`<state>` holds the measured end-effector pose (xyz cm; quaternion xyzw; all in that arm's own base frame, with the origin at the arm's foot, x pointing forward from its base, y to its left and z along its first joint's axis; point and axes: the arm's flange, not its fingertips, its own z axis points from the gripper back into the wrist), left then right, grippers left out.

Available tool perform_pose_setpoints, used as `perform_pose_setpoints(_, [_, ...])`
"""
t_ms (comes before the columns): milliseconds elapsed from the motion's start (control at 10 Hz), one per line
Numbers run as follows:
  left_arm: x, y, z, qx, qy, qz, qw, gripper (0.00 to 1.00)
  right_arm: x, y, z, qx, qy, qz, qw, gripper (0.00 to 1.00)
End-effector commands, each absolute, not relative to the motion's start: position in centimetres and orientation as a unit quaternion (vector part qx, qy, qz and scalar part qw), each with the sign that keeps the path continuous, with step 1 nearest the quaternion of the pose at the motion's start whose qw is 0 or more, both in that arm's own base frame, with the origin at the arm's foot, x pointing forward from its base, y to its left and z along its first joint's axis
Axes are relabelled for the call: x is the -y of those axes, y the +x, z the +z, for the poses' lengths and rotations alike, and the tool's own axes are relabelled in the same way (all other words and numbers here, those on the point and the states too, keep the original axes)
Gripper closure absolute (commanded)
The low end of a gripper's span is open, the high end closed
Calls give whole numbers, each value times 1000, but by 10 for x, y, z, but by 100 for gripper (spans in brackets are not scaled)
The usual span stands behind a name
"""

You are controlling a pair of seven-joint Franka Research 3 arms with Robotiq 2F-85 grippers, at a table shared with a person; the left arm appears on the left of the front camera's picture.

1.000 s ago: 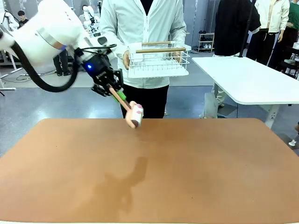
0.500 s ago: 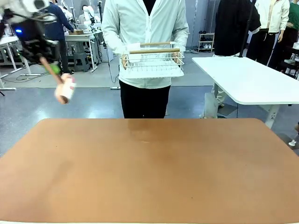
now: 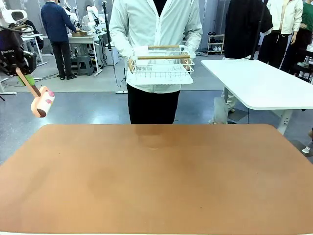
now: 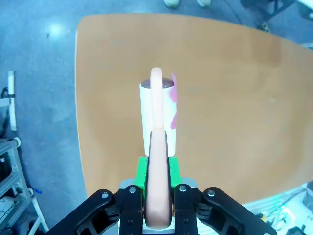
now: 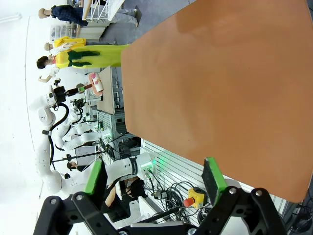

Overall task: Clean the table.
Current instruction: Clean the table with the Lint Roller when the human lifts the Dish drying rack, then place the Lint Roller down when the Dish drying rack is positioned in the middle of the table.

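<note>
Table [image 3: 156, 181]: reddish-brown top is stretching across in front of me. My left gripper [image 3: 22, 73] is clamping a lint roller [image 3: 42, 102] by its handle, holding it in the air near the far-left corner. My right gripper [image 5: 154, 178] is hanging with fingers apart, beside the table's edge. Opposite, a person [image 3: 146, 29] is holding a white wire rack [image 3: 161, 66].

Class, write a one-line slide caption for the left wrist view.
A lint roller, gripped by its handle in the left pincer, aimed at the table.
</note>
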<state>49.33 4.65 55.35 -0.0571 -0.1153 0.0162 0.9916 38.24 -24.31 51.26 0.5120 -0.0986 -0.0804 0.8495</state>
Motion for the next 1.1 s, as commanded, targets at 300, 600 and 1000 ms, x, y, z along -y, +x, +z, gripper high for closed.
perform_pose_setpoints(300, [-49,493,557,126,-46,21,991,81,243,382,516,103,513,-77,848,0])
perform_pose_setpoints(600, [-49,493,557,126,-46,21,991,81,243,382,516,103,513,-77,848,0])
perform_pose_setpoints(1000, [-49,493,557,126,-46,21,991,81,243,382,516,103,513,-77,848,0])
